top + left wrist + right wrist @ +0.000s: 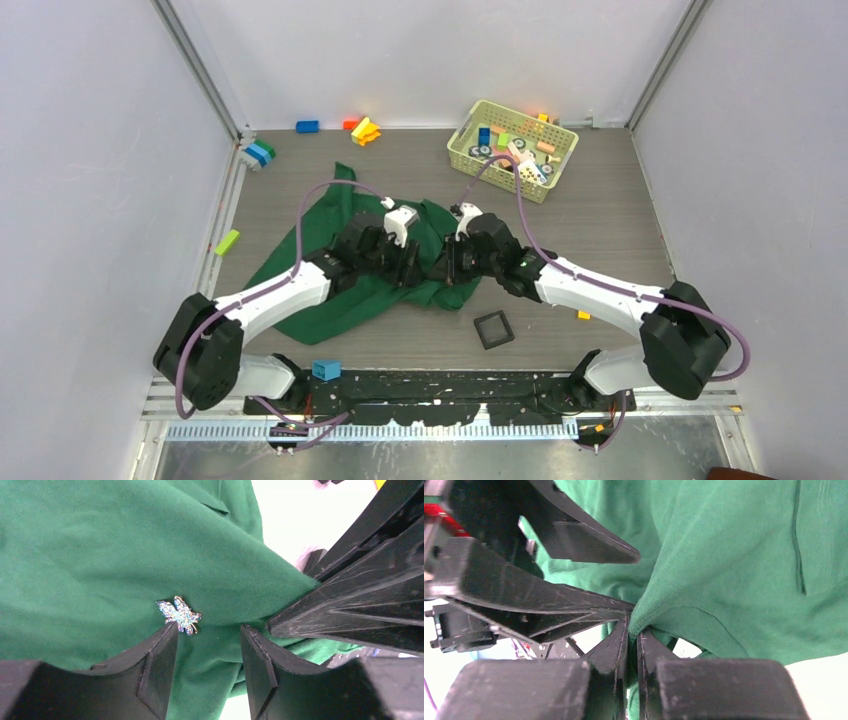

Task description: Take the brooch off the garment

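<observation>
The dark green garment [340, 260] lies crumpled mid-table. In the left wrist view the brooch [179, 614], a small sparkly bluish leaf shape, is pinned on the cloth [100, 555] just above the tip of my left finger. My left gripper [207, 635] is open, its jaws either side of a fold just below the brooch. My right gripper [633, 630] is shut on a pinched fold of the garment [734, 555], holding it up right next to the left gripper. In the top view both grippers, left [405, 262] and right [450, 262], meet over the garment's right part; the brooch is hidden there.
A small black square tray [493, 329] lies on the table near the right arm. A yellow-green basket [512, 147] of toys stands at the back right. Coloured blocks [365, 130] lie along the back and left edges, and a blue block [326, 370] near the bases.
</observation>
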Controlling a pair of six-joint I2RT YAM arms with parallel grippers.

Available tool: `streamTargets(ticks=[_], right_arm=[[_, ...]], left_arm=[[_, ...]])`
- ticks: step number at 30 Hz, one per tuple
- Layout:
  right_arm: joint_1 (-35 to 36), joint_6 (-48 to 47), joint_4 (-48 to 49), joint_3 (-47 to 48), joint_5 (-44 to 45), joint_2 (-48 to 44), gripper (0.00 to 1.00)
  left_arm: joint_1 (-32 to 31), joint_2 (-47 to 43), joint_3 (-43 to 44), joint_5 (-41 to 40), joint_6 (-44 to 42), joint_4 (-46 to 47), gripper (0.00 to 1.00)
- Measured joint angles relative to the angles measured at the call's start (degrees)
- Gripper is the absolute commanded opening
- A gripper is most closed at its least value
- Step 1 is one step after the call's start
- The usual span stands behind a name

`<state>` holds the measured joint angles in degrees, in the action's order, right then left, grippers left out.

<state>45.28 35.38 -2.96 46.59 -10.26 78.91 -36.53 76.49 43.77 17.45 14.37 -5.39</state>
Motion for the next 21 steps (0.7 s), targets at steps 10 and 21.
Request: streamTargets(ticks=[10,21], right_arm=[[0.00,-2.62,1.66,-1.51,-1.88,-2.27,0.01],[0.00,1.88,0.61,-5.77,2.36,-1.51,0.43]], left_arm=[[-0.48,-3.98,-1.75,-1.03,1.36,2.60,0.65],[-3.48,-0.70,-6.54,-7.02,8.52,-3.72,0.38]])
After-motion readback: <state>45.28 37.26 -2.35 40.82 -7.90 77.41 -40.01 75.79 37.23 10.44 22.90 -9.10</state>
